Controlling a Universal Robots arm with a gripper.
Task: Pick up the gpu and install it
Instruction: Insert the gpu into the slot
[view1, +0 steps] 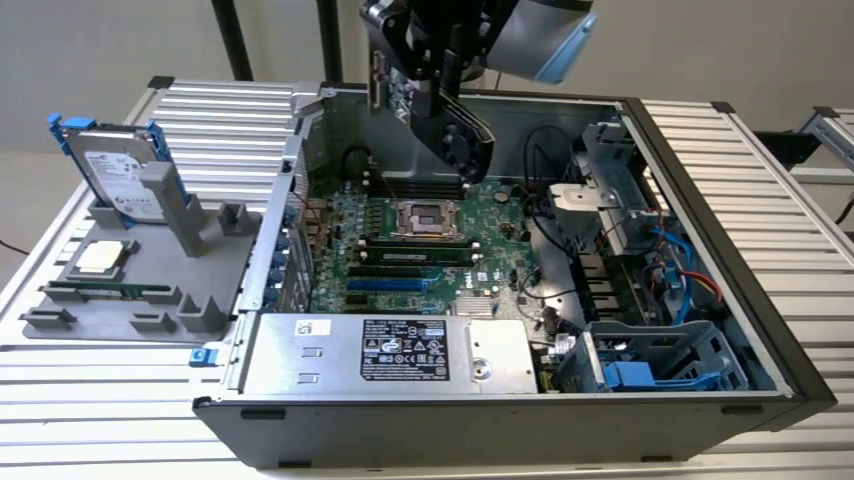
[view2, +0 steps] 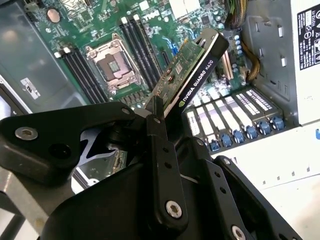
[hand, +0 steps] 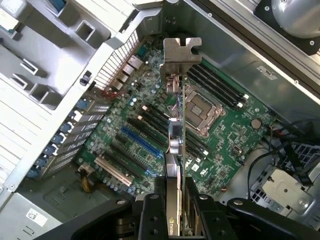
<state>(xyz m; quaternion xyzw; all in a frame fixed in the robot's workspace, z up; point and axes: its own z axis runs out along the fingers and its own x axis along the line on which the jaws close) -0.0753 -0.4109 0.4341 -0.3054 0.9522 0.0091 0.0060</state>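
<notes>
At the exterior view's left, a hard drive (view1: 118, 180) is seen standing in the parts tray (view1: 80, 325). Further right, the gpu (view1: 457, 130) is clamped in the gripper (view1: 434, 92) and hung tilted above the motherboard (view1: 427, 250), apart from every slot. The carry to the board is judged in hand; seating calls for the card edge squared over 1 expansion slot (view1: 387, 285).

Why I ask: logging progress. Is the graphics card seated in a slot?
No, the gripper holds the graphics card in the air above the motherboard.
</notes>
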